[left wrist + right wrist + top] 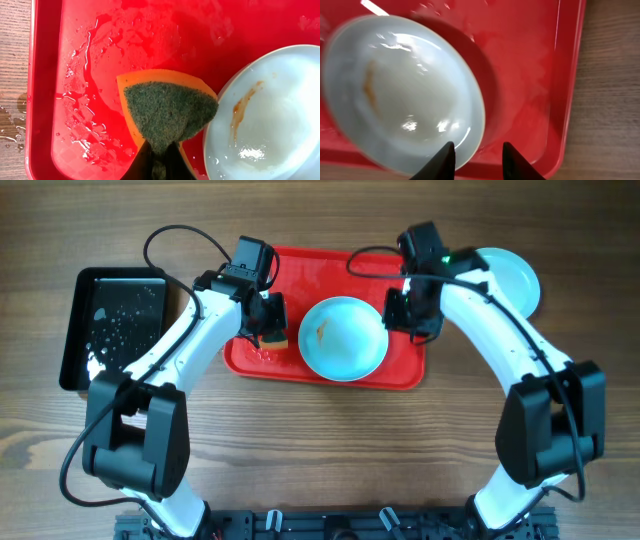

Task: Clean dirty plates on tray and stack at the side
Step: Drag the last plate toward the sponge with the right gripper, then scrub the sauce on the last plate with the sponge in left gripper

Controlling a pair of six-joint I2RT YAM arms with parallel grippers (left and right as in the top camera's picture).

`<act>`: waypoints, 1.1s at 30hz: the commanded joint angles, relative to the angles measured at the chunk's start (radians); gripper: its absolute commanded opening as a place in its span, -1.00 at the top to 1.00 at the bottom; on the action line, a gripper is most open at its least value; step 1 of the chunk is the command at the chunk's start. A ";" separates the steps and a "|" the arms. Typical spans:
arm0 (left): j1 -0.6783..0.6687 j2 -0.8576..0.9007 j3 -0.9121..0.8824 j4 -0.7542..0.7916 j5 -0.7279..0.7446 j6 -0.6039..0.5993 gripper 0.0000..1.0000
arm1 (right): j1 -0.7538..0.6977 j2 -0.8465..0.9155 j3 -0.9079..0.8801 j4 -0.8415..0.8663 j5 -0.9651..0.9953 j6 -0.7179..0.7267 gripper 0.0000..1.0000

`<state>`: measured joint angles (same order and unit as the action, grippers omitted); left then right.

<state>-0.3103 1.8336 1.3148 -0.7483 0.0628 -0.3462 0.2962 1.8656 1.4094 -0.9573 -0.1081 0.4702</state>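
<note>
Left gripper (159, 156) clamps sponge (167, 110). Right gripper (477, 160) sits part-open at plate (400, 90) rim, gripping nothing. If you scrub now, the unheld plate may skid on the wet tray (566, 100).

I see pale blue plate (343, 338) on red tray (310, 270), right of centre, flat, face up. Brown smear left of its middle, wet sheen inside. Tray lies lengthwise at far middle of table, low rim, water film and droplets over left part. Second plate (512, 275) off tray, far right on table, partly hidden; can't tell if stacked.
</note>
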 commanded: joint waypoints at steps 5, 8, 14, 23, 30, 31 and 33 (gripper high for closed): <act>0.000 0.009 0.011 0.003 0.016 0.002 0.92 | 0.004 0.009 -0.227 0.218 -0.075 0.012 0.38; 0.000 0.009 0.011 0.003 0.016 0.002 0.92 | 0.004 0.009 -0.239 0.257 -0.084 0.011 0.38; 0.000 0.009 0.011 0.007 0.016 0.001 0.92 | 0.005 0.011 -0.240 0.267 -0.100 0.031 0.37; 0.000 0.009 0.011 0.010 0.016 0.001 0.92 | 0.021 0.041 -0.240 0.267 -0.103 0.083 0.48; 0.000 0.009 0.011 0.013 0.016 0.001 0.92 | 0.021 0.098 -0.240 0.286 -0.103 0.107 0.68; 0.000 0.009 0.011 0.015 0.016 0.001 0.92 | 0.021 0.098 -0.240 0.297 -0.103 0.107 0.74; 0.000 0.009 0.011 0.021 0.016 0.001 0.92 | 0.021 0.098 -0.240 0.326 -0.103 0.107 0.91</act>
<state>-0.3107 1.8336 1.3148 -0.7380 0.0628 -0.3462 0.3134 1.9209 1.1748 -0.6613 -0.2134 0.5591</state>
